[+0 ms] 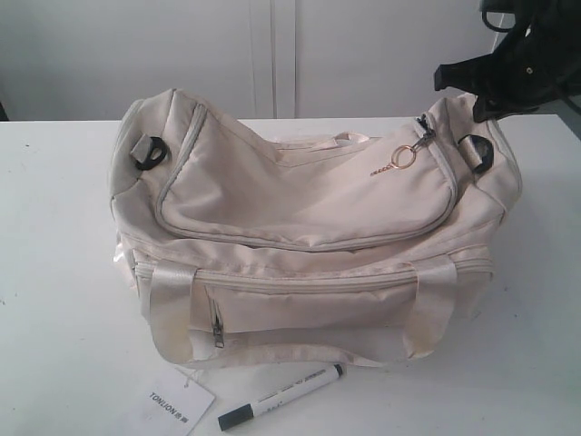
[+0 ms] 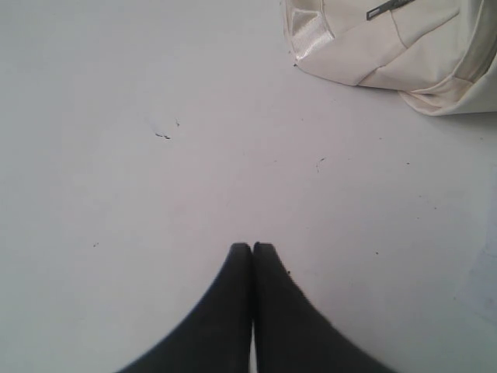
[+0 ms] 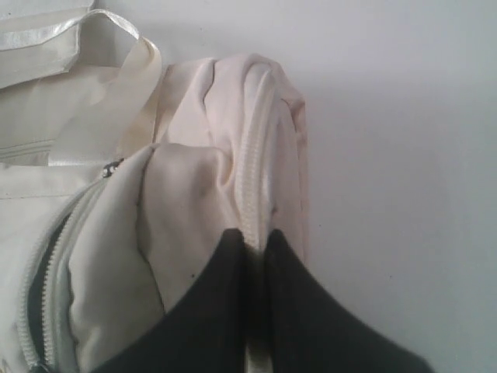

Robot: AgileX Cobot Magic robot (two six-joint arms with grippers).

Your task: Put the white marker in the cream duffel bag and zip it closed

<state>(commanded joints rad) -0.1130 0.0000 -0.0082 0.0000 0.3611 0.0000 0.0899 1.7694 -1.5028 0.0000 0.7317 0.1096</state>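
Where right fingers (image 3: 206,311) pinch duffel bag (image 3: 186,179), seam (image 3: 256,148) vanishes.

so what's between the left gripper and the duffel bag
Only bare white table between the left gripper and the cream duffel bag, seen in the left wrist view.

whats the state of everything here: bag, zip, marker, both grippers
cream duffel bag: slumped on the table, marker not inside
top zipper: looks closed, gold ring pull at the right gripper's end
white marker: capped, lying flat in front of the bag
left gripper: shut, empty, over bare table
right gripper: shut on the bag's end seam
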